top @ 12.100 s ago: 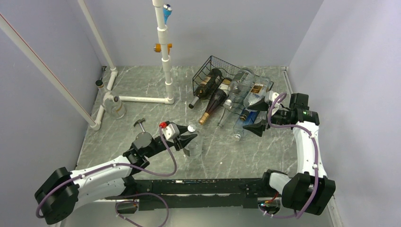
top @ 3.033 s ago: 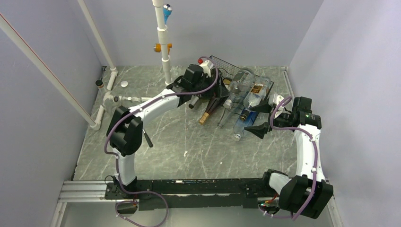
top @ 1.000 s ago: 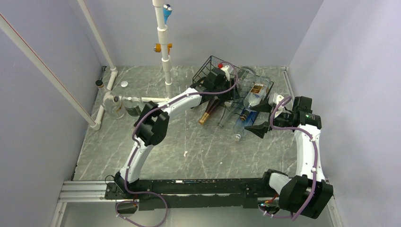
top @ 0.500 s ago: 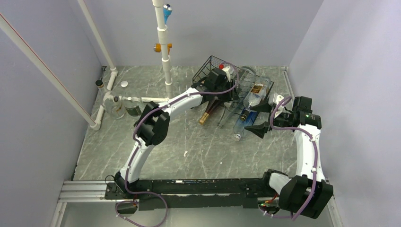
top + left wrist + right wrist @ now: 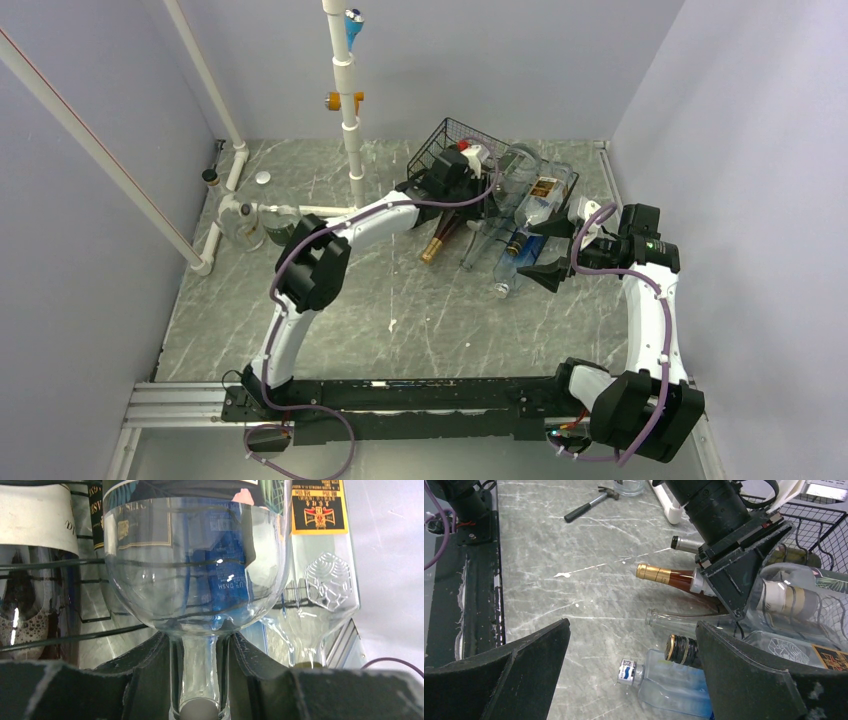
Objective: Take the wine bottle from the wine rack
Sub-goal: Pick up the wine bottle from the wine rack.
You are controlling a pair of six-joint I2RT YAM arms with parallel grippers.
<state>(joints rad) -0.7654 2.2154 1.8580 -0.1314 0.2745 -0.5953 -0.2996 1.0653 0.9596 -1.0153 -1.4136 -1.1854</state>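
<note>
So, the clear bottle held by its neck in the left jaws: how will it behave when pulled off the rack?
The clear bottle looks empty, so probably light. Its smooth glass neck may slip or pivot between the jaws. Being round, it would likely roll if laid on the table.

Grey marbled table (image 5: pixel 420 320) with black wine rack (image 5: pixel 448 134), white pipe frame (image 5: pixel 349 125), hammer (image 5: pixel 591 502), glass jar (image 5: pixel 243 228).

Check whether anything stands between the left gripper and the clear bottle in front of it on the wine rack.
Nothing visible does. The left gripper is closed on the neck of the clear bottle, a finger against each side. The neighbouring labelled bottle on the wine rack lies beside it, not between.
</note>
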